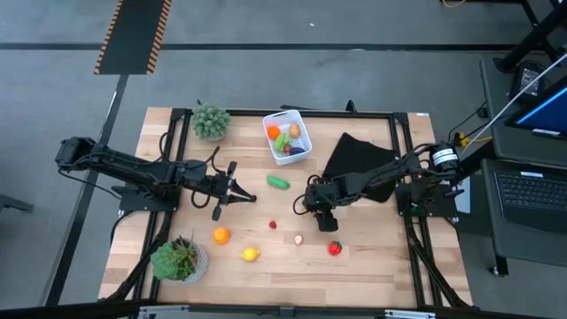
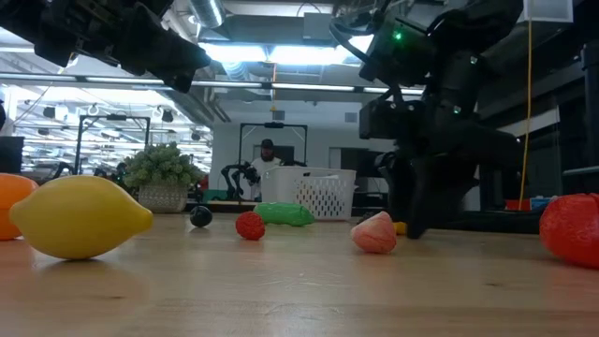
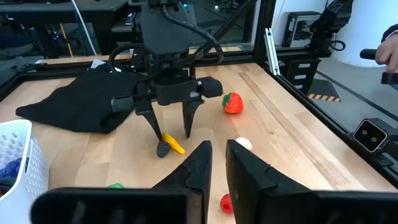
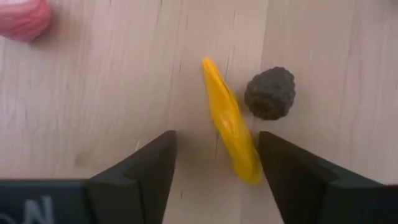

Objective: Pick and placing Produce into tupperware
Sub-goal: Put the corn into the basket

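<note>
My right gripper [image 4: 214, 162] points steeply down over the table's middle, open. A yellow banana-like piece [image 4: 231, 127] lies flat on the wood between its fingers, close to one of them. A dark bumpy piece [image 4: 269, 93] lies just beyond it. The left wrist view shows the same gripper [image 3: 171, 129] straddling only the yellow piece. The white tupperware [image 1: 288, 137] stands at the far middle with several produce pieces inside. My left gripper [image 1: 241, 191] hovers left of centre, shut and empty. A green piece [image 1: 278, 182], an orange [image 1: 221, 235], a lemon [image 1: 251, 254], a pink piece [image 1: 299, 239] and a strawberry [image 1: 335, 249] lie loose.
A black folded cloth [image 1: 359, 164] lies under my right arm at the far right. One potted plant [image 1: 211, 121] stands at the far left and another [image 1: 180, 259] at the near left. A small red piece [image 1: 273, 225] lies near the centre. A black frame rims the table.
</note>
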Controlling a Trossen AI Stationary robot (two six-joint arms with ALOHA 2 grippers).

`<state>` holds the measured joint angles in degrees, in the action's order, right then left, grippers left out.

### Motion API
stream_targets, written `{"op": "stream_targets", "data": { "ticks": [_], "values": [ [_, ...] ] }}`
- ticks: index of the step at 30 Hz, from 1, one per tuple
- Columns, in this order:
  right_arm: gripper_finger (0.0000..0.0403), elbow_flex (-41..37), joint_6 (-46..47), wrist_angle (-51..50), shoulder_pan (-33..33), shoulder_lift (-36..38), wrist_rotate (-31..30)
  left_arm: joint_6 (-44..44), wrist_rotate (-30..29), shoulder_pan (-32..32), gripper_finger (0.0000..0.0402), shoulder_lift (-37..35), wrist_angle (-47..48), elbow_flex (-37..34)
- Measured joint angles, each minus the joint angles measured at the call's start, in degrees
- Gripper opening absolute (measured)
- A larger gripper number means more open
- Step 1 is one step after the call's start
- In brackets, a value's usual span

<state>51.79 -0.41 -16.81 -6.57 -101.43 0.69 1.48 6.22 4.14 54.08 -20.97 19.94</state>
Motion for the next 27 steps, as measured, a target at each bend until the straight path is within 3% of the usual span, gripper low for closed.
{"op": "stream_targets", "data": {
  "ticks": [15, 27],
  "values": [
    [0.0098, 0.02, -0.06, -0.24, 0.02, -0.09, -0.16, 0.00, 0.00, 0.00, 0.0077, 0.00, 0.00, 0.00],
    [0.0034, 0.02, -0.05, -0.25, 0.11, -0.09, 1.02, 0.00, 0.00, 0.00, 0.0099, 0.00, 0.00, 0.00]
  ]
}}
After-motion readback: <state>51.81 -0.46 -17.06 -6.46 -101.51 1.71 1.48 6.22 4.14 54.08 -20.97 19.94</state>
